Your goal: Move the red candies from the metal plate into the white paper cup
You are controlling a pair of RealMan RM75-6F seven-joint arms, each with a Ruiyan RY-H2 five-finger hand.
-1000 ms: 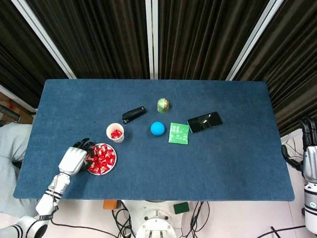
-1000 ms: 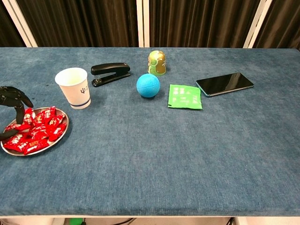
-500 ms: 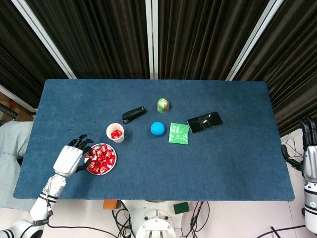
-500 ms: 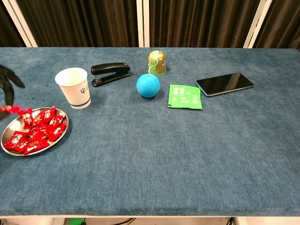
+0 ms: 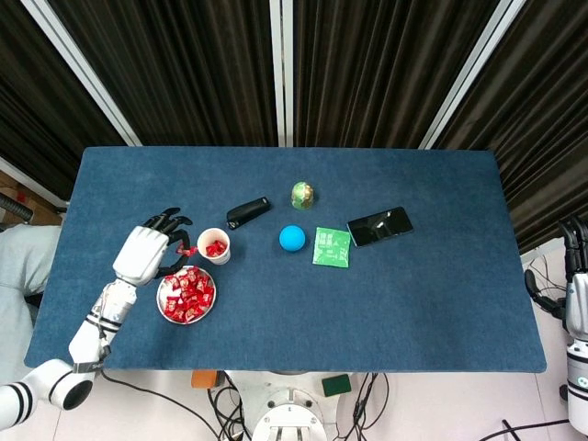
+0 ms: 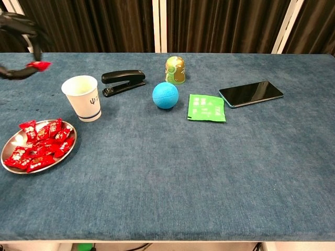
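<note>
A metal plate (image 5: pixel 163 300) (image 6: pixel 11 143) piled with several red candies (image 5: pixel 188 295) (image 6: pixel 42 148) sits near the table's front left. Just behind it stands the white paper cup (image 5: pixel 214 245) (image 6: pixel 83 98), with red candies inside seen from the head view. My left hand (image 5: pixel 149 250) (image 6: pixel 20 29) is raised above the table, left of the cup, pinching one red candy (image 5: pixel 187 250) (image 6: pixel 38 65) between thumb and a finger. My right hand (image 5: pixel 576 296) hangs off the table's right edge, holding nothing, fingers apart.
Behind the cup lies a black stapler (image 5: pixel 248 212) (image 6: pixel 123 82). A blue ball (image 5: pixel 292 238) (image 6: pixel 165 95), a green-gold egg-shaped object (image 5: pixel 303 194) (image 6: pixel 175 70), a green packet (image 5: pixel 331 246) (image 6: pixel 207 107) and a black phone (image 5: pixel 379 226) (image 6: pixel 250 93) occupy the table's middle.
My left hand lifted off the plate with one red candy pinched, and rose back and rightward toward the cup. The right hand stayed put.
</note>
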